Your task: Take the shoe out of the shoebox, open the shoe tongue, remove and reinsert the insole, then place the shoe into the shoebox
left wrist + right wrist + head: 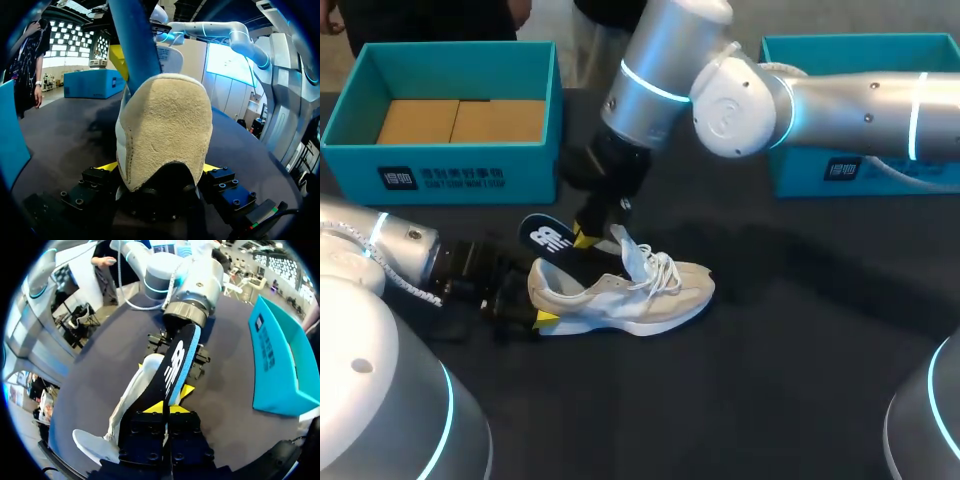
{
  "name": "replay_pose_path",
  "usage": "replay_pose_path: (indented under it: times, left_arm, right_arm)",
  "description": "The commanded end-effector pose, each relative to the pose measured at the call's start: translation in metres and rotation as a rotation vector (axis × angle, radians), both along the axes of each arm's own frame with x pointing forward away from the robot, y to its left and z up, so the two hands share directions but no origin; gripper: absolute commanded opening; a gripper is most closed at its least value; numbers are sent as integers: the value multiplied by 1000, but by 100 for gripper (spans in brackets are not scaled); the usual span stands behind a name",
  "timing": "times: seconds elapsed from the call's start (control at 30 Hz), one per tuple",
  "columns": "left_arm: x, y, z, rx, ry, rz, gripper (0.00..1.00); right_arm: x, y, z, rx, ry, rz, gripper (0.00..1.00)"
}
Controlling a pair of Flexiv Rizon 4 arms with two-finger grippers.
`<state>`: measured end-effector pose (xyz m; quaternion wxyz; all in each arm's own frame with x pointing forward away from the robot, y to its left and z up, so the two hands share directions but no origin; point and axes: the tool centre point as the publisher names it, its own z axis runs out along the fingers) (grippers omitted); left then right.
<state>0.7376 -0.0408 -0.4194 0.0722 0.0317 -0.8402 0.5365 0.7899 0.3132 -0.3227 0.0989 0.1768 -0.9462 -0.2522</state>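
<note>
A beige and white shoe (pixel 630 295) lies on its sole mid-table, toe to the right, laces loose and tongue pulled up. My left gripper (pixel 538 300) is shut on its heel; in the left wrist view the heel (pixel 162 130) fills the space between the yellow fingertips (pixel 107 166). My right gripper (pixel 586 238) hangs over the shoe's opening, shut on a black insole (pixel 544 238) with a blue underside. In the right wrist view the insole (pixel 177 357) juts out ahead of the right gripper (pixel 164 407), above the shoe (pixel 132 390). The insole (pixel 135 45) rises behind the heel.
An open teal shoebox (pixel 450 165) with a cardboard floor stands at the back left. A second teal box (pixel 850 170) stands at the back right. The dark tabletop (pixel 770 380) spreads in front of and to the right of the shoe.
</note>
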Motion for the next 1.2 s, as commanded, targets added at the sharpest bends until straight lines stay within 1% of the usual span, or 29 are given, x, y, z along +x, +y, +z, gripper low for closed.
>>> replay_pose_path:
  times: [0.03, 0.2, 0.43, 0.77, 0.8, 0.83, 0.9, 0.97, 1.0, 1.1, 1.2]
  left_arm:
    - [0, 0, -2, 0, 0, 1, 0]
    - [0, 0, -2, 0, 0, 1, 0]
    - [0, 0, -2, 0, 0, 1, 0]
    - [0, 0, -2, 0, 0, 1, 0]
    - [0, 0, -2, 0, 0, 1, 0]
    - [0, 0, -2, 0, 0, 1, 0]
    - [0, 0, -2, 0, 0, 1, 0]
    - [0, 0, -2, 0, 0, 1, 0]
    - [0, 0, -2, 0, 0, 1, 0]
    - [0, 0, -2, 0, 0, 1, 0]
    - [0, 0, -2, 0, 0, 1, 0]
  right_arm:
    - [4, 9, -1, 30, 31, 47, 0]
    - [0, 10, -2, 49, 60, 94, 0]
    - [-2, 16, 0, 80, 76, 163, 0]
    - [-7, 19, 3, 112, 101, 190, 0]
    - [-7, 19, 3, 117, 103, 184, 13]
    - [-8, 19, 3, 121, 106, 184, 21]
    - [-8, 18, 2, 126, 113, 184, 22]
    - [-9, 18, 3, 141, 117, 176, 29]
    - [-9, 17, 3, 140, 119, 176, 30]
    - [-11, 15, 6, 167, 155, 153, 34]
    - [-13, 12, 9, 173, 203, 161, 38]
